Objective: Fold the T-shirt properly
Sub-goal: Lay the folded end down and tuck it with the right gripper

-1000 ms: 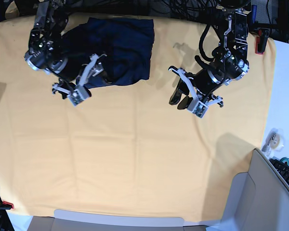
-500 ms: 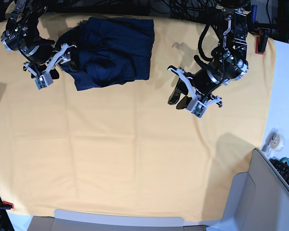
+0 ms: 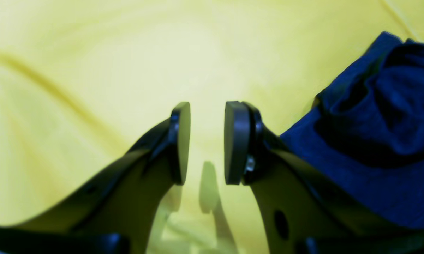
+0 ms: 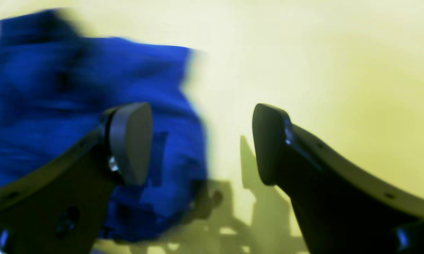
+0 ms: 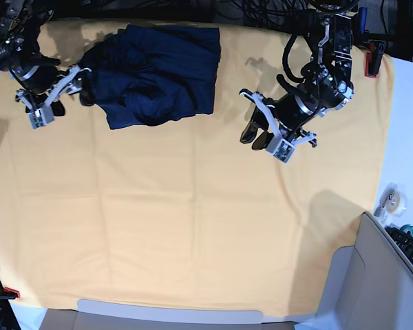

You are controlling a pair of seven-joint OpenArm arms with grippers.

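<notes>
- Across the whole base view, a yellow-orange cloth (image 5: 193,234) covers the tabletop, smooth apart from faint creases and soft shadows.
- Along the far edge, black cables and dark framing run behind the two arms; a red clamp (image 5: 373,58) grips the cloth at the far right corner, and another red clip (image 5: 10,293) shows at the near left.
- To the right of the cloth lies a white surface with a roll of tape (image 5: 390,201), the corner of a black keyboard (image 5: 411,249), and a grey panel (image 5: 372,289) rising at the near right.
- No brand, label or writing can be read on anything in view.
- Near the far edge, left of centre, the T-shirt (image 5: 158,72) lies as a dark navy-blue, plain bundle: its right and far sides are fairly straight, while its left and near sides are rumpled into soft folds. The left wrist view shows it (image 3: 374,141) as bunched knit fabric resting on the cloth.
- The right claw (image 5: 51,100) sits at the shirt's left side, its fingers spread wide; in its wrist view, which is blurred, one finger (image 4: 130,141) is in front of the blue fabric and the other in front of bare cloth, with nothing pinched between them.
- The left claw (image 5: 270,134) hangs over bare cloth, well apart from the shirt in the base view; its pads (image 3: 181,141) stand partly apart with only cloth seen in the gap.
</notes>
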